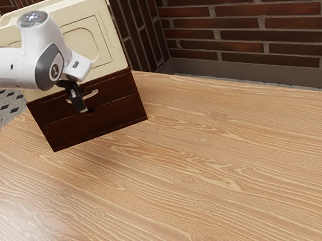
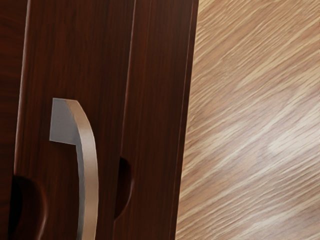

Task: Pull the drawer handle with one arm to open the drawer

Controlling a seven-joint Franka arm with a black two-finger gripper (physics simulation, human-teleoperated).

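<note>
- And now the curved metal handle (image 2: 89,175) is best straddled squarely, caught at mid-bar, then drawn straight out from the upper drawer (image 1: 116,89); by a skewed tug, the drawer might be jammed.
- Right beside the black gripper (image 1: 81,107) the handle is seen, fixed to the drawer's front.
- Whether the gripper is spread or pressed together cannot be told.

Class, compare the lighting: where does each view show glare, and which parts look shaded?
Exterior view: a pale sheen on the table toward the lower left corner; wrist view: whitish glare on the wooden tabletop, thin highlights along edges of the drawer, and the handle dull grey at its end, lighter along its curve.
</note>
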